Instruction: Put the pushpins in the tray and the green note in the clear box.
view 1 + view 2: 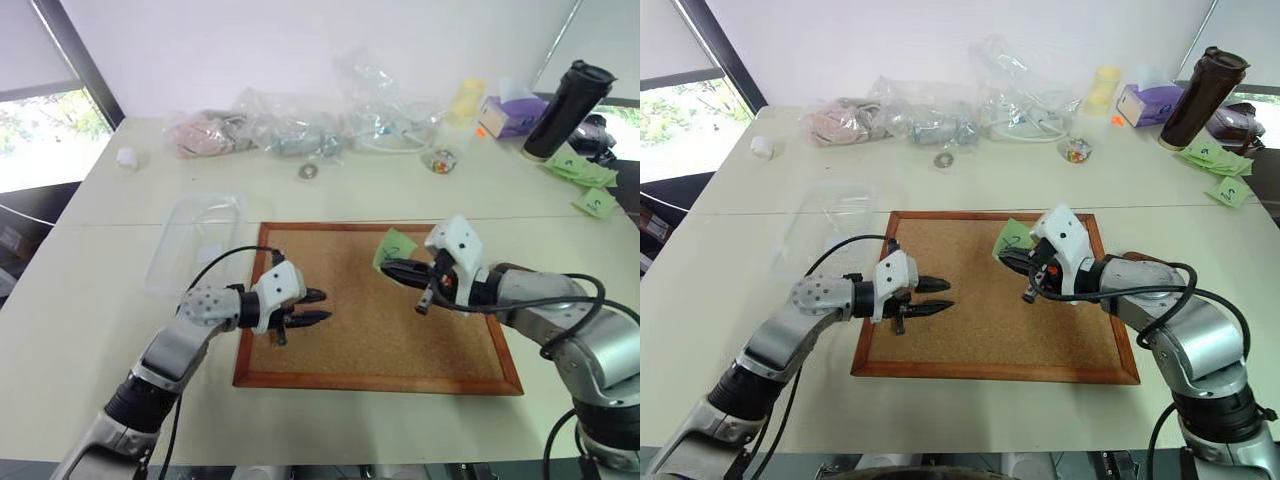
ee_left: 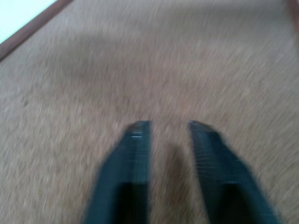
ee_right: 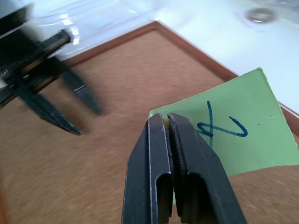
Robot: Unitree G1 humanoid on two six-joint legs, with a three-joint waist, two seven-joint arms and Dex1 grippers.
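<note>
1. At the far left of the tabletop (image 1: 90, 330), a small white cap-like object (image 1: 127, 157) is seen near the window side, at about ten o'clock from the cork board (image 1: 375, 345).
2. The clear box (image 1: 192, 240) is laid just beside the board's left edge, toward its far left corner, at roughly eleven o'clock from the left tool (image 1: 318, 307).
3. The left tool is held over the left part of the cork board, pointing toward three o'clock; its two black fingers (image 2: 133, 158) are parted by a narrow gap — nothing is seen between them.
4. Along the far edge of the tabletop, at twelve o'clock from the board, a heap of wrinkled clear plastic bags (image 1: 300, 125) is spread, with a small metal ring (image 1: 307, 171) lying just in front of it.
5. The green note (image 3: 243, 126) is found at the board's far right area, lifted off the cork and hanging from a yellow pushpin held by the right tool (image 3: 167, 119), whose fingers are closed tightly on the pin; blue handwriting is visible on the note.
6. The right tool is aimed toward nine o'clock, facing the left tool — the two are kept well apart.
7. Farther right, at about one o'clock from the board, a small clear jar of mixed-colour pins (image 1: 441, 160) is stood, with a yellow cup (image 1: 466, 101) and a purple tissue box (image 1: 512, 114) behind it.
8. At the far right, a dark tall bottle (image 1: 568, 110) is placed, and a bunch of similar green notes (image 1: 582, 178) lies just beside it.
</note>
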